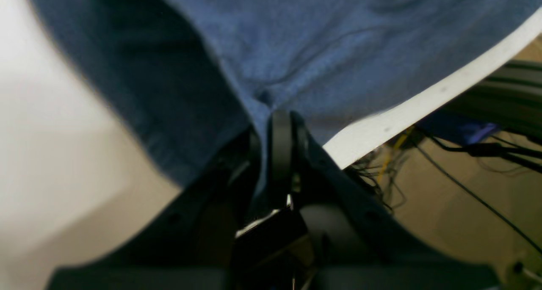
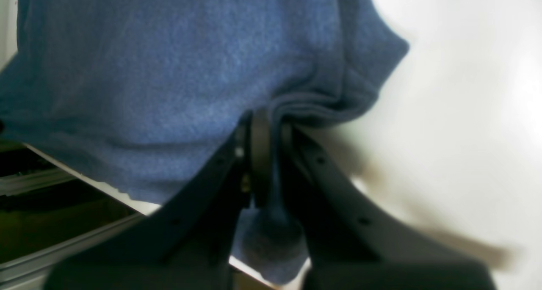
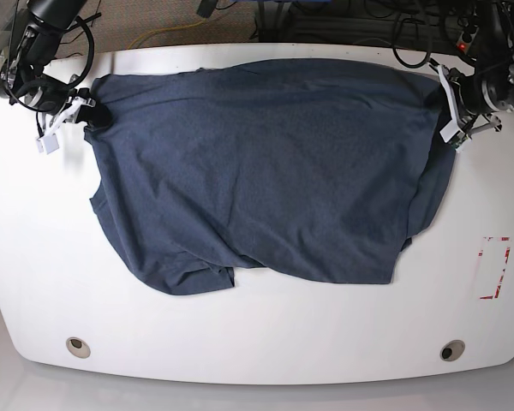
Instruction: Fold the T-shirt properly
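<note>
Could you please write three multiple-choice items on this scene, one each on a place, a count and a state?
1. Where on the white table does the T-shirt lie?
A. spread across the middle
B. bunched at the near edge
C. hanging wholly off one side

2. How many round holes show near the table's front edge?
A. none
B. two
C. five

3. How is the left gripper?
A. wide open above the cloth
B. shut on the T-shirt
C. shut on nothing

Answers: 1 A, the base view shows it spread out flat; 2 B, one hole near each front corner; 3 B, cloth is pinched between its jaws.
</note>
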{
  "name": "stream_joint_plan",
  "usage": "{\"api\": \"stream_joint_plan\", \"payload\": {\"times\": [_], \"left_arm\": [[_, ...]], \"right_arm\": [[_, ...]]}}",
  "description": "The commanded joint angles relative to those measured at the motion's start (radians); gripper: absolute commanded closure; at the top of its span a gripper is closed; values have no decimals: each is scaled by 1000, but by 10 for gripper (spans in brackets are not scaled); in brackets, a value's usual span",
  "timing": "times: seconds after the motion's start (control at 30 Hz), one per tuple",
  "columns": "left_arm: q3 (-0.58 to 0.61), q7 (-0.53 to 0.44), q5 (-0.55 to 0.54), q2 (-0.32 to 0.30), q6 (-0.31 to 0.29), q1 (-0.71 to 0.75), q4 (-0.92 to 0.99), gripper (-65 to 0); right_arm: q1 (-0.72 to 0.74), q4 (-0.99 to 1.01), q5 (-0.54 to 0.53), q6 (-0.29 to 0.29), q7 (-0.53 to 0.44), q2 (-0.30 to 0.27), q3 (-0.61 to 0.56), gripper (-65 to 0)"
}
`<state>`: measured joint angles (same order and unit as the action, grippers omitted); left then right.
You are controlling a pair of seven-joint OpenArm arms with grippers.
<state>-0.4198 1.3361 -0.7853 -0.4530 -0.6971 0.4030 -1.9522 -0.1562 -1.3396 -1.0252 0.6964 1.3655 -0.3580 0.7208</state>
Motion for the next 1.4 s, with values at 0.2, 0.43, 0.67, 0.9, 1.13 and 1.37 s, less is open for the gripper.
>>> {"api": "stream_joint_plan", "payload": {"times": [0.2, 0.43, 0.67, 0.9, 1.13, 1.37], "left_arm": [[-92, -8, -4, -60, -1, 96, -40, -1], [-121, -10, 4, -62, -1, 126, -29, -1], [-135, -43, 2, -36, -1, 87, -34, -1], [-90, -16, -4, 41, -1, -158, -39, -1], [-77, 9, 4, 79, -1, -353, -37, -1], [6, 9, 116, 58, -1, -553, -37, -1]], "right_arm": [[10, -11, -20, 2, -16, -23, 7, 0], [10, -11, -20, 2, -16, -22, 6, 0], [25, -16, -20, 2, -21, -22, 9, 0], [126, -11, -19, 2, -64, -32, 4, 0], [280, -10, -19, 2, -70, -66, 3, 0], [505, -8, 53, 2, -71, -114, -83, 0]]}}
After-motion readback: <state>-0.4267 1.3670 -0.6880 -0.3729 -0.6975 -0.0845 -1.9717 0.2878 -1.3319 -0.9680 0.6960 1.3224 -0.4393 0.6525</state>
